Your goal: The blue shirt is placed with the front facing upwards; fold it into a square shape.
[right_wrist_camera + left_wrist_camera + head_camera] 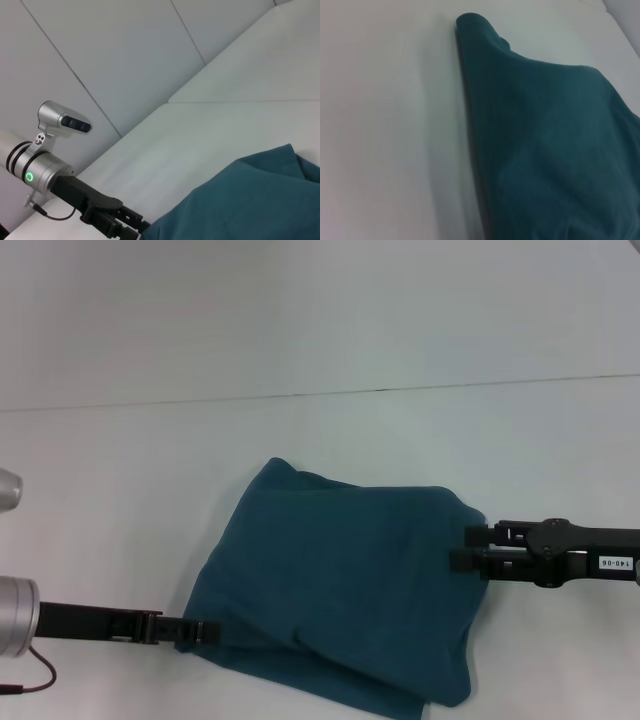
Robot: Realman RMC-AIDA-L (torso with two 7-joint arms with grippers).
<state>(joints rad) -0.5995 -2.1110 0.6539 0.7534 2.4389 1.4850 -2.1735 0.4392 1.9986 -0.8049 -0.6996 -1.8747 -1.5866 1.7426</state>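
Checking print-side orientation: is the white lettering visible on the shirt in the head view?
No, the blue shirt lies folded on the white table, showing only plain teal cloth, no lettering.

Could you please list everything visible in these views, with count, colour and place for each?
blue shirt: one, dark teal-blue, folded into a rough four-sided bundle, lying near the front middle of the table; no lettering shows.
table: one, white, carrying the shirt; a thin seam line crosses it farther back.
wall panels: pale grey, behind the table's edge in the right wrist view.
left gripper: one, black on a silver arm, low at the shirt's near-left corner, touching the cloth edge.
right gripper: one, black, at the shirt's right edge, fingertips over the cloth.
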